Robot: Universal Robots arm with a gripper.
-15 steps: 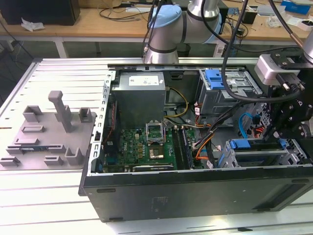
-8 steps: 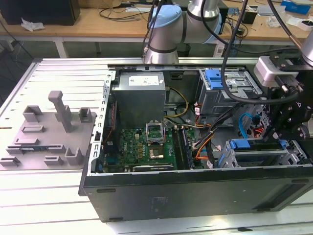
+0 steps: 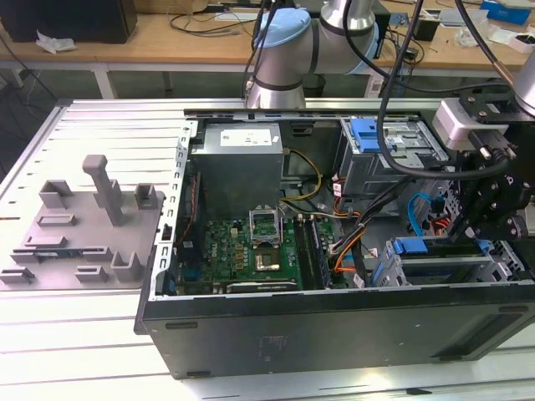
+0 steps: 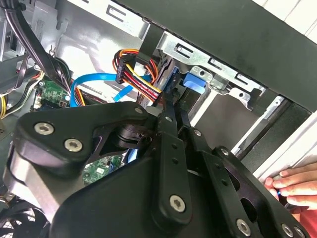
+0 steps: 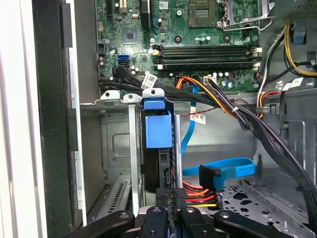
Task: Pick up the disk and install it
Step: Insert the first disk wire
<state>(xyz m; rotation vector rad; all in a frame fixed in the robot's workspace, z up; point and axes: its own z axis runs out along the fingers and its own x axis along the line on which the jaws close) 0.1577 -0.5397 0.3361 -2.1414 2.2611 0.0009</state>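
Landmark: the drive cage (image 3: 451, 271), at the corner of the open computer case (image 3: 334, 334) nearest the exterior view's right.
Disk: the disk (image 5: 158, 148) stands on edge in a slot of the drive cage, its blue bracket tab (image 5: 157, 128) facing up out of the slot. The metal body is mostly hidden by the cage rails.
Claw: the claw (image 5: 171, 210) sits directly over the cage, its fingers drawn close together along the disk's edge. Whether it is gripping the disk or merely resting against it cannot be told.
Progress: judged from the pictures, pickup is done and the disk is already in the cage. Whether it is fully seated is not visible; release of the claw is left.
Cables: an orange, red and yellow power bundle (image 5: 198, 198) and a blue data cable (image 5: 223, 168) lie just beside the cage, close to the claw. A black cable loom (image 5: 262, 134) runs past the cage on the motherboard side.
Motherboard: the motherboard (image 3: 251, 255) lies well apart from the cage, beyond the cables.
Power supply: the grey box (image 3: 238, 159) sits at the case corner diagonally opposite the cage.
Person: a hand (image 4: 297, 186) shows beyond the case, off to the side, clear of the cage and the claw.
Table: the table (image 3: 75, 334) carries the case and a grey fixture tray (image 3: 84, 225), well apart from the cage.
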